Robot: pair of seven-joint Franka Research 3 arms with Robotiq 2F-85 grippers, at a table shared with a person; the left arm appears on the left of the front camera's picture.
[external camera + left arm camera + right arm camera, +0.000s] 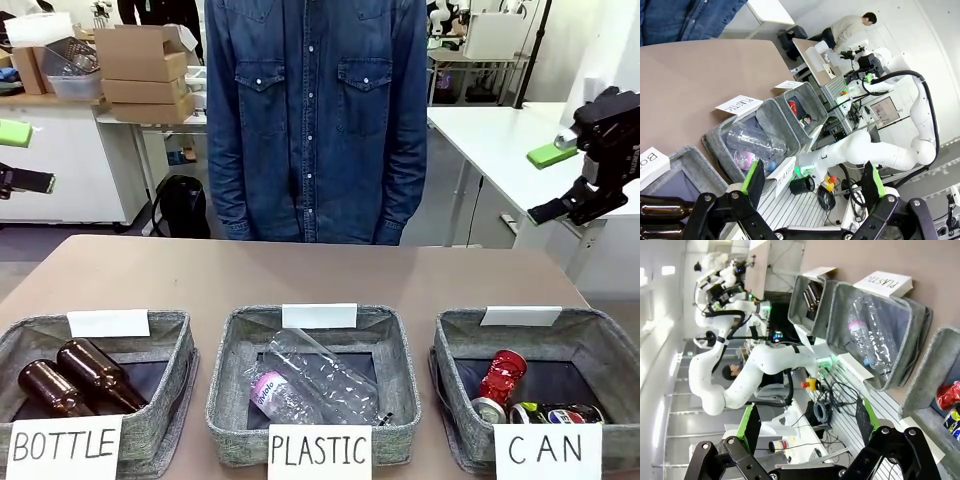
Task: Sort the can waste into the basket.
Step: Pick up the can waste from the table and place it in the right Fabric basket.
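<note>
- Nearest, three grey baskets in a row along the table's (pixel 320 270) near edge, labelled BOTTLE (pixel 95 385), PLASTIC (pixel 315 385) and CAN (pixel 540 385).
- Inside CAN: red can (pixel 500 378) lying tilted, crumpled-looking, top end toward the camera; dark can (pixel 555 412) lying on its side just beside it, blue-red logo up.
- Brown bottles (pixel 70 380) in BOTTLE; clear bottle (pixel 310 385) in PLASTIC.
- Both cans apparently sorted already; task judged done or nearly so. Next move likely only keeping arms clear, unless more cans arrive.
- Farther back, right gripper (pixel 555 180) raised above the table's right end, fingers wide apart, holding nothing.
- Left gripper (pixel 812 182) likewise spread wide and empty, up beside the table's left end.
- Farthest, a person (pixel 315 120) in denim standing at the far side.
</note>
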